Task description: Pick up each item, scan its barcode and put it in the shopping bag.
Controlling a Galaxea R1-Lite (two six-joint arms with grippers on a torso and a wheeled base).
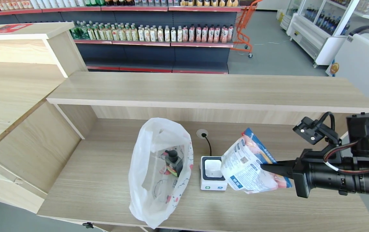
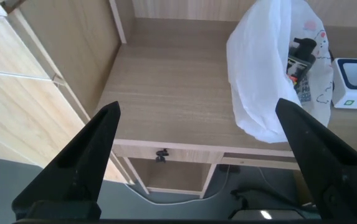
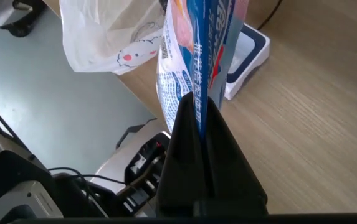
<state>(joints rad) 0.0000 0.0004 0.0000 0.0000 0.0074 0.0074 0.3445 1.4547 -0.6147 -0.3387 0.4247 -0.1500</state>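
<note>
Right tool (image 1: 268,168) clamped flat on the edge of a glossy, crinkled pouch (image 1: 247,164), held above the wood-grain table (image 1: 100,180), just right of the boxy white scanner (image 1: 212,172). Thin translucent shopping bag (image 1: 153,174) stands left of the scanner. Left tool (image 2: 198,109) spread wide, empty.

The white shopping bag (image 1: 142,180) has red-black cartoons; the pouch (image 1: 245,164) is blue-white.
</note>
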